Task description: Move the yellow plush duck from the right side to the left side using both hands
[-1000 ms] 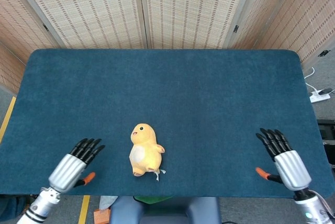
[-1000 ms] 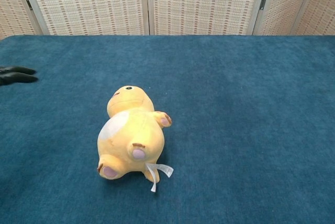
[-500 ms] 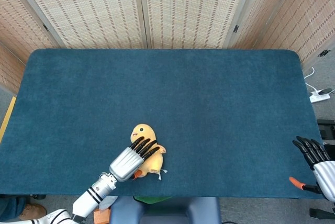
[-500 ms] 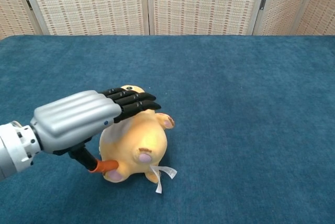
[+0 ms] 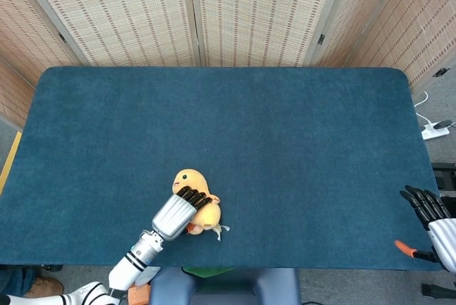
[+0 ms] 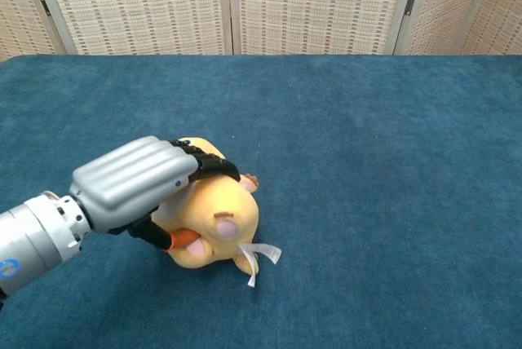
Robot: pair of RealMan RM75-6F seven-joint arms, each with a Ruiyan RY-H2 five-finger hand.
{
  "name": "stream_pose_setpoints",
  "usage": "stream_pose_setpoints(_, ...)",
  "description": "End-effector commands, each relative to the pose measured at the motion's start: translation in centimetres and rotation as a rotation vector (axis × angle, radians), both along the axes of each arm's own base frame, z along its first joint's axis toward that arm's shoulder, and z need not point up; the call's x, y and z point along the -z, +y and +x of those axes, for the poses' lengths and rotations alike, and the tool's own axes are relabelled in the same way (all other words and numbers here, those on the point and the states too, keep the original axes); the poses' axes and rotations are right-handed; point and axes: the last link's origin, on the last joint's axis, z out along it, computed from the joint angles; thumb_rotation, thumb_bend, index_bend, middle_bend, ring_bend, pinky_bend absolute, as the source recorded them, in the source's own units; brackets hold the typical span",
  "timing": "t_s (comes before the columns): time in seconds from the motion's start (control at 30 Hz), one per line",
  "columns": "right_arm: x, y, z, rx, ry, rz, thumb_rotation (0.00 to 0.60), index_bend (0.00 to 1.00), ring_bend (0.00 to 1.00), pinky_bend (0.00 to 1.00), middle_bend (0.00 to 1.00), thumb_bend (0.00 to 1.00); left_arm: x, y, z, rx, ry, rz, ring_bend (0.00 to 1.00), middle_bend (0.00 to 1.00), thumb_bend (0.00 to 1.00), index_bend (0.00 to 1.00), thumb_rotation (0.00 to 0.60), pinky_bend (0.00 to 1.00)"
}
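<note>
You see a soft, matt yellow plush duck (image 5: pixel 194 194) on the table's (image 5: pixel 285 141) napped blue cloth. Your left hand (image 6: pixel 147 182) has a smooth silver shell, black fingers (image 6: pixel 214 167); woven screens (image 5: pixel 235 13) stand behind.

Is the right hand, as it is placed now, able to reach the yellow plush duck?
Probably not without a long move. The right hand sits open at the table's far right edge, while the duck lies left of centre under the left hand. Only bare cloth lies between them.
</note>
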Motion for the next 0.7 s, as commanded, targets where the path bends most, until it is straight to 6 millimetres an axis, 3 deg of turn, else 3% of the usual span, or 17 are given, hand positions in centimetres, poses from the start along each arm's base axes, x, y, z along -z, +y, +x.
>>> stream_pose_setpoints(0.03, 0.2, -0.1, 0.4, -0.005, 0.006, 0.010, 0.600, 0.00, 0.00, 0.00, 0.00, 0.07, -2.1, -0.9, -1.5, 0.049, -0.046, 0.075, 0.69, 0.82, 0.69, 0.74, 0.600, 1.00)
stream_pose_setpoints(0.13, 0.6, 0.1, 0.8, -0.010, 0.017, 0.023, 0.600, 0.00, 0.00, 0.00, 0.00, 0.07, -4.5, -1.9, -3.4, 0.094, -0.036, 0.123, 0.69, 0.82, 0.69, 0.74, 0.600, 1.00)
stream_pose_setpoints(0.23, 1.2, 0.2, 1.5, -0.012, 0.026, 0.037, 0.600, 0.00, 0.00, 0.00, 0.00, 0.08, -7.2, -2.6, -6.6, 0.131, 0.018, 0.179, 0.69, 0.82, 0.69, 0.74, 0.600, 1.00)
stream_pose_setpoints(0.4, 2.1, 0.3, 3.0, -0.022, 0.043, 0.051, 0.600, 0.00, 0.00, 0.00, 0.00, 0.09, -10.8, -1.9, -11.6, 0.064, 0.063, 0.245, 0.69, 0.82, 0.69, 0.74, 0.600, 1.00)
stream_pose_setpoints(0.53, 2.9, 0.4, 4.8, -0.046, 0.057, 0.051, 0.600, 0.00, 0.00, 0.00, 0.00, 0.09, -12.8, -1.3, -15.8, -0.027, 0.077, 0.245, 0.69, 0.82, 0.68, 0.73, 0.600, 1.00)
stream_pose_setpoints(0.7, 3.5, 0.5, 5.6, -0.054, 0.069, 0.059, 0.600, 0.00, 0.00, 0.00, 0.00, 0.09, -13.4, -1.0, -17.6, -0.047, 0.095, 0.246, 0.69, 0.82, 0.68, 0.73, 0.600, 1.00)
